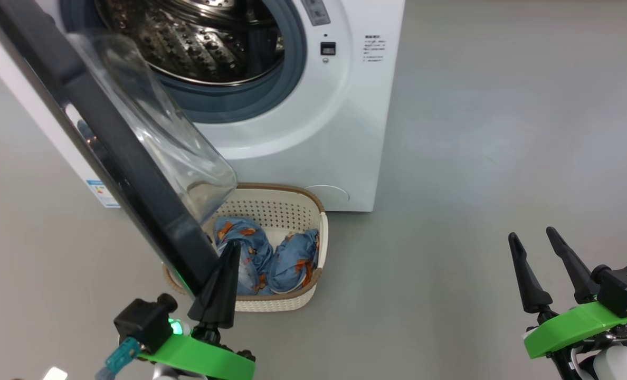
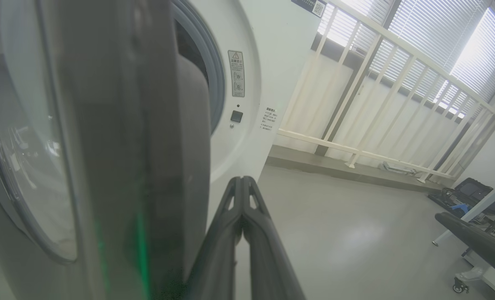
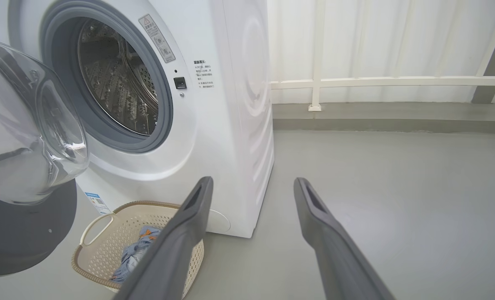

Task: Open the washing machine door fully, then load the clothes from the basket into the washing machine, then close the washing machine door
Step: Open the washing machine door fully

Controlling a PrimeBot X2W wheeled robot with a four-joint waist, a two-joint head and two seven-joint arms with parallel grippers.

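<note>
The washing machine (image 1: 334, 132) stands with its steel drum (image 1: 197, 37) exposed. The washing machine door (image 1: 107, 137) is swung out on the left, its glass bowl hanging over the basket (image 1: 313, 198) on the floor in front. Two light-blue clothes (image 1: 271, 258) lie in the basket. My left gripper (image 1: 233, 248) is shut on nothing, its tip against or just beside the inner side of the door's lower edge; the left wrist view shows the door (image 2: 118, 146) right by the closed fingers (image 2: 242, 180). My right gripper (image 1: 531, 233) hangs open and empty over bare floor, well right of the basket (image 3: 106, 221).
Grey floor (image 1: 477, 132) spreads to the right of the machine. A white railing (image 2: 356, 104) and window blinds stand behind it. Equipment on wheels (image 2: 468, 196) sits at the far right in the left wrist view. A blue label (image 1: 102, 192) marks the machine's lower front.
</note>
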